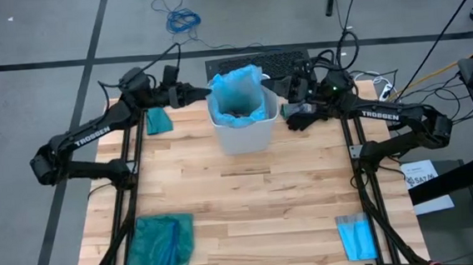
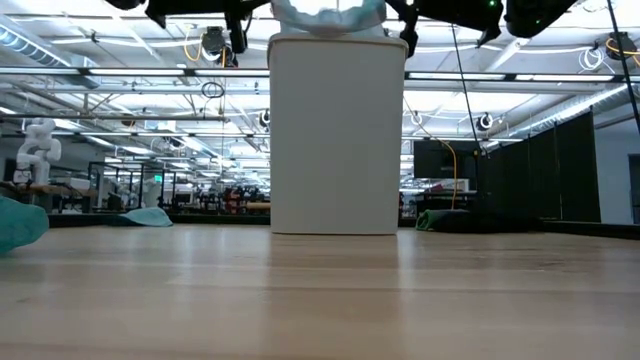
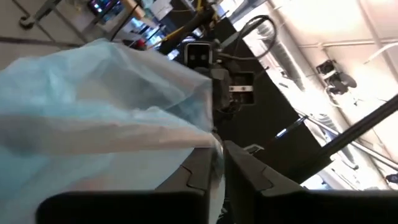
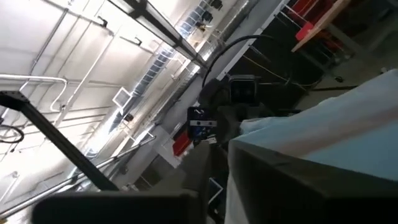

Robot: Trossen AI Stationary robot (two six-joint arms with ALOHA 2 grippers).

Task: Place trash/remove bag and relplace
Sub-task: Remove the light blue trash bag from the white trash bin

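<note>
A white bin (image 1: 245,132) (image 2: 336,135) stands upright on the table near its far edge. The light-blue bag (image 1: 237,86) (image 3: 93,99) lines it, and the bag's mouth bunches up above the rim (image 2: 328,15). Dark and brownish trash (image 1: 239,113) shows down inside the bag. My left gripper (image 1: 203,91) (image 3: 219,168) is at the bin's left rim, shut on the bag. My right gripper (image 1: 268,82) (image 4: 225,186) is at the bin's right rim, with the bag's film (image 4: 336,118) lying against it. My left gripper pinches a thin edge of the bag's mouth (image 3: 214,149) between its two fingers (image 3: 199,171). It comes roughly level from the table's left, and the film billows away toward the bin. My right gripper has a pale strip of the bag's mouth (image 4: 227,168) between its fingers. It comes from the table's right, with the film lying over one finger (image 4: 280,180). How much film it holds is hidden.
A darker teal-green plastic bag (image 1: 159,246) lies at the near left corner. A small folded blue sheet (image 1: 356,237) lies at the near right. A small teal piece (image 1: 159,119) lies under my left arm. A keyboard (image 1: 257,64) sits beyond the far edge.
</note>
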